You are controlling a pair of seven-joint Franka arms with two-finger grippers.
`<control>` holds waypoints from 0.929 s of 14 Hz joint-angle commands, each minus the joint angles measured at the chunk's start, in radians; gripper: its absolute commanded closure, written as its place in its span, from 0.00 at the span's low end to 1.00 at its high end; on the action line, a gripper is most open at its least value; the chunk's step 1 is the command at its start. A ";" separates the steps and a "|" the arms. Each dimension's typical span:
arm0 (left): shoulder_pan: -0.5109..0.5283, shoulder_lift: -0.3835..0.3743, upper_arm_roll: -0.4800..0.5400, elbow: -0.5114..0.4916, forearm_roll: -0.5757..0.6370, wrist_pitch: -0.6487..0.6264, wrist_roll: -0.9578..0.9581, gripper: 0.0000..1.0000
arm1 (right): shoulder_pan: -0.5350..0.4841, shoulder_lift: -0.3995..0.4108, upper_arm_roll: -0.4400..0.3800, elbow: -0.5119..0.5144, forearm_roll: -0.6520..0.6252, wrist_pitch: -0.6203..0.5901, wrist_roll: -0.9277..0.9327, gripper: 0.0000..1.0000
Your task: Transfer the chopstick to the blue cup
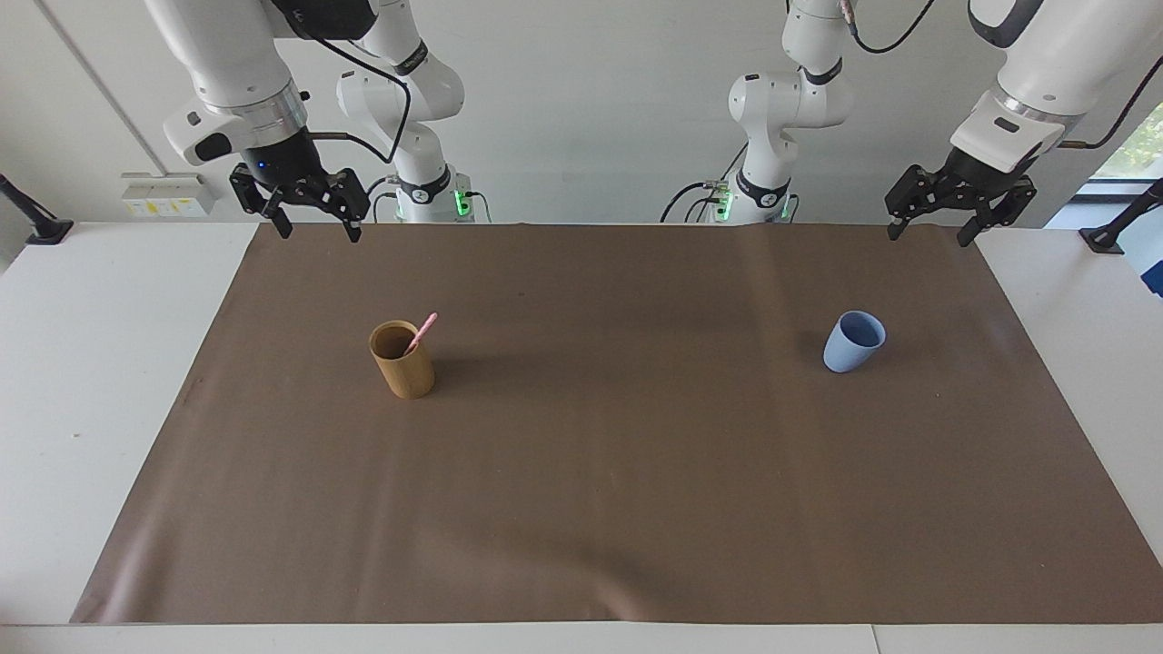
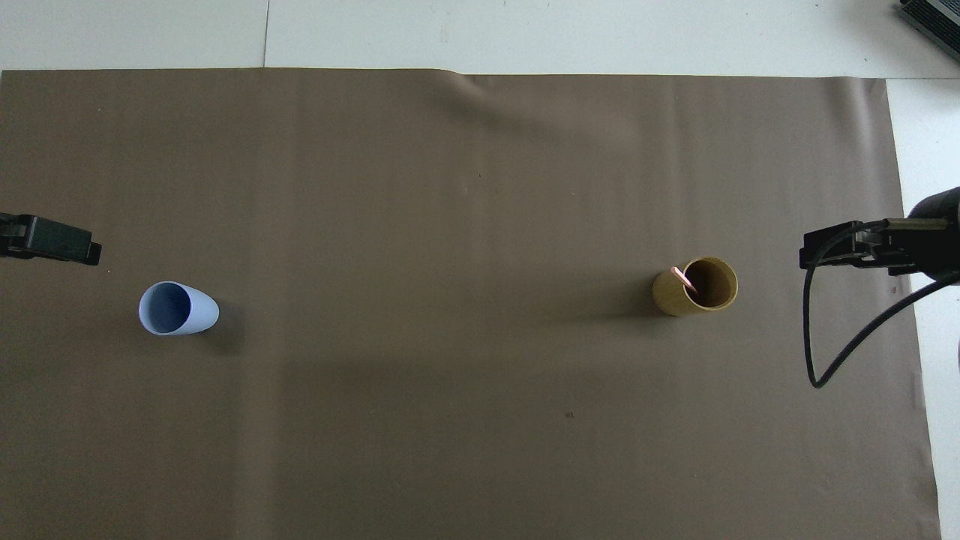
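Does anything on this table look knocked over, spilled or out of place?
Nothing stands out. The blue cup and the tan cup both stand upright on the brown mat, far apart. The pink chopstick leans inside the tan cup, its tip above the rim. Nothing is spilled or damaged.

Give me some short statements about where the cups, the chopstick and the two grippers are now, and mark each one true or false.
1. The chopstick stands in the tan cup. True.
2. The blue cup lies on its side. False: it stands upright, empty.
3. The right gripper holds the chopstick. False: it hangs open and empty above the brown mat.
4. The left gripper is open. True.
5. The two cups touch. False: they stand far apart, toward different ends.
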 commanded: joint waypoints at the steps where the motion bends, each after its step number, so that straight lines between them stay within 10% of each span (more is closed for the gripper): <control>1: 0.000 -0.014 0.015 -0.042 -0.010 0.060 0.010 0.00 | -0.014 -0.030 -0.001 -0.009 0.025 -0.020 -0.026 0.00; 13: 0.052 -0.036 0.019 -0.401 -0.010 0.436 0.045 0.00 | -0.008 0.008 0.010 -0.167 0.100 0.190 -0.640 0.00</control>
